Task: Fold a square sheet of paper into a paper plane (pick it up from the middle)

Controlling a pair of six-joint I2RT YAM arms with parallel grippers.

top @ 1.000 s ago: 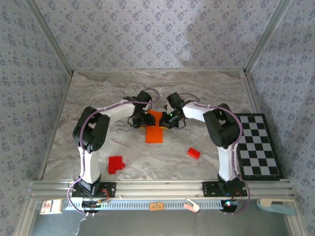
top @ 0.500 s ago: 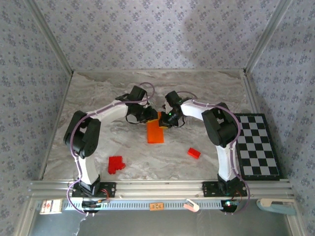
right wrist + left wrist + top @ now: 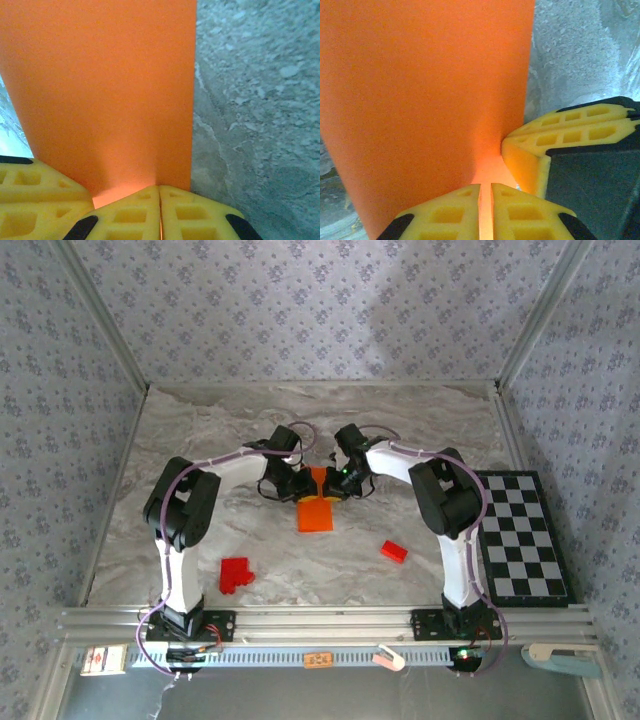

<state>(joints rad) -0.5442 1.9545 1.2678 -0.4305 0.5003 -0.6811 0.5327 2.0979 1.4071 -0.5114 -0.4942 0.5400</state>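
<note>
Two pinches on one orange paper (image 3: 316,512), middle of surface (image 3: 420,430). Left end effector (image 3: 486,187) clamped on its middle; right end effector (image 3: 159,189) clamped just beside. Step judged: securing grip for fold. Next move needs left release, steady right hold, no tearing.

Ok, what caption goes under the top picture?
The left gripper and right gripper pinch the paper at its middle; red blocks lie nearer.

No legible text, label or number on anything here
</note>
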